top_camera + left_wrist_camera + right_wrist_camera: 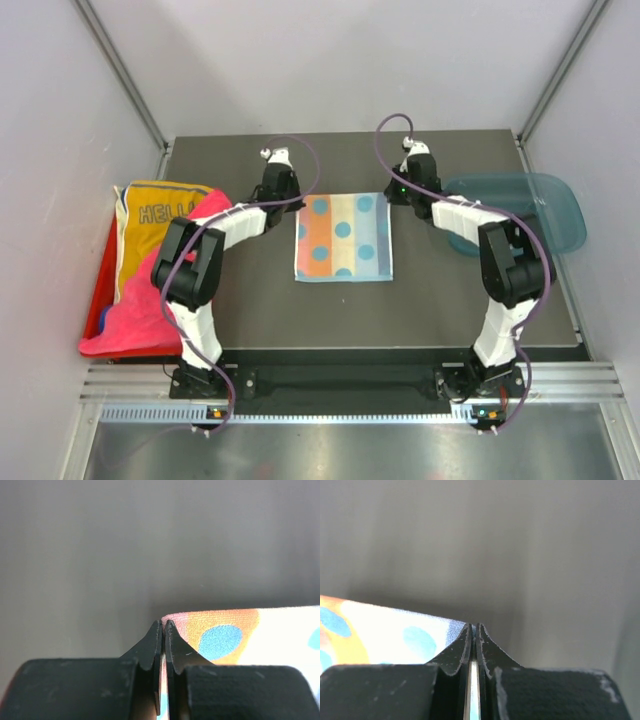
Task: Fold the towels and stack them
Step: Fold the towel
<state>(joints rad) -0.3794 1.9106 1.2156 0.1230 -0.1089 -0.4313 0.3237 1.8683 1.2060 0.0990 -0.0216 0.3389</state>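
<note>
The dotted towel [343, 237], striped orange, cream and light blue with blue dots, lies mid-table with its far edge lifted. My left gripper [299, 201] is shut on its far left corner; in the left wrist view the jaws [163, 625] pinch the cloth edge [235, 632]. My right gripper [391, 194] is shut on the far right corner; in the right wrist view the jaws [474, 627] pinch the edge of the towel [385, 630]. The yellow "HELLO" towel [158, 222] and the hot pink towel [140, 318] lie piled at the left. The other towels are out of view.
A red tray [96, 318] under the yellow and pink towels sits at the table's left edge. A translucent teal bin [545, 212] stands at the right, behind the right arm. Grey walls close in the table on both sides and at the back.
</note>
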